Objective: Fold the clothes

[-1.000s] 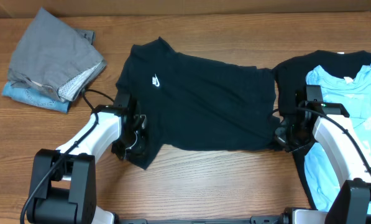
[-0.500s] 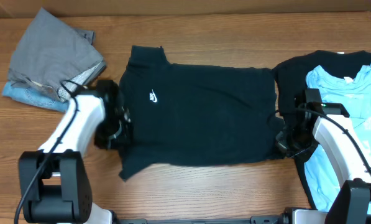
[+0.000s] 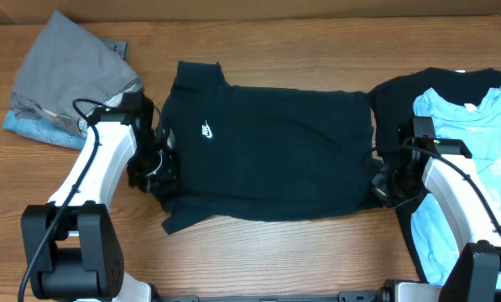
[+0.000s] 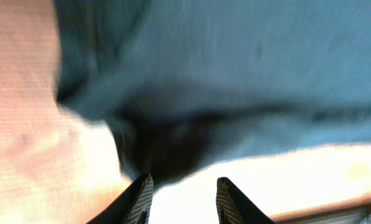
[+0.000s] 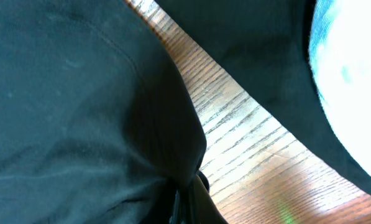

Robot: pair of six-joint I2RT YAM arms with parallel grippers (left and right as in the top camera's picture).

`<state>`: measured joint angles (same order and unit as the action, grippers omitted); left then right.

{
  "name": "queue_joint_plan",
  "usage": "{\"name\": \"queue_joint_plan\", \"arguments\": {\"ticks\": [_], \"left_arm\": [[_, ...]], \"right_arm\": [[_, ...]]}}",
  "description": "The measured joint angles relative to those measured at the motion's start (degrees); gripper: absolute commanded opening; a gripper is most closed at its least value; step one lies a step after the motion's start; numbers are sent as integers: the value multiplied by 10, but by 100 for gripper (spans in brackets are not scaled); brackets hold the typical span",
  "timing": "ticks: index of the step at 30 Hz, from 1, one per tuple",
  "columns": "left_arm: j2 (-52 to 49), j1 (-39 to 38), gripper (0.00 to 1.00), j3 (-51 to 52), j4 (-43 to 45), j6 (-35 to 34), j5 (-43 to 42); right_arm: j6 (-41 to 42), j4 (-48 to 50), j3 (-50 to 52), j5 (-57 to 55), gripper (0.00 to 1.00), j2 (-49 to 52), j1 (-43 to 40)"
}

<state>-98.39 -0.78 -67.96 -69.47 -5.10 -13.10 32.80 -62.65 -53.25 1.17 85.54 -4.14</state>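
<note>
Your left gripper (image 4: 184,198) has just let go, fingers parted and empty, with the black swoosh T-shirt (image 3: 275,151) lying just ahead of them; across it, your right gripper (image 5: 186,196) stays clamped on the hem, so the shirt looks flat enough to fold

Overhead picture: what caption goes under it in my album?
Right gripper pinches the black T-shirt on the table; left gripper open at its other end.

Overhead looks straight down; both wrist views hug the black T-shirt (image 3: 275,159).
</note>
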Motion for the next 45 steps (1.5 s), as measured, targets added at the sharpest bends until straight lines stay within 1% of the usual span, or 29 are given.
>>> {"name": "queue_joint_plan", "arguments": {"ticks": [3, 6, 12, 16, 19, 20, 23, 24, 28, 34, 36, 38, 41, 45], "left_arm": [[0, -6, 37, 6, -45, 10, -2], [0, -17, 37, 30, -33, 10, -4], [-1, -26, 38, 120, 58, 0, -6], [-2, -26, 39, 167, 138, -36, 21], [5, -26, 38, 176, 156, -63, 24], [8, -26, 36, 179, 159, -69, 24], [12, -26, 8, 185, 162, -85, 34], [13, -26, 4, 186, 160, -87, 40], [12, -26, 4, 188, 142, -83, 35], [5, -25, 4, 179, 14, -56, -35], [6, -20, 4, 152, -38, -46, -52], [12, -14, 4, 116, -71, -36, -62], [26, -10, 4, 76, -78, -30, -69], [43, -10, 4, 51, -44, -26, -70]], "right_arm": [[0, 3, 0, 0, 4, 0, 0], [0, 6, 0, 0, 4, 0, 0], [0, 7, 0, 0, 4, 0, 0], [0, 12, 0, 0, 4, 0, 0], [0, 13, 0, 0, 4, 0, 0], [0, 13, 0, 0, 4, 0, 0], [0, 14, 0, 0, 4, 0, 0], [0, 13, 0, 0, 4, 0, 0], [0, 15, 0, -1, 4, 0, 0], [0, 10, 0, -1, 4, 0, 0], [0, 0, 0, -1, 4, 0, 0], [0, -11, 0, -1, 4, 0, 0], [0, -26, 0, 1, 4, 0, 0], [0, -43, 0, 1, 4, 0, 0]]}}
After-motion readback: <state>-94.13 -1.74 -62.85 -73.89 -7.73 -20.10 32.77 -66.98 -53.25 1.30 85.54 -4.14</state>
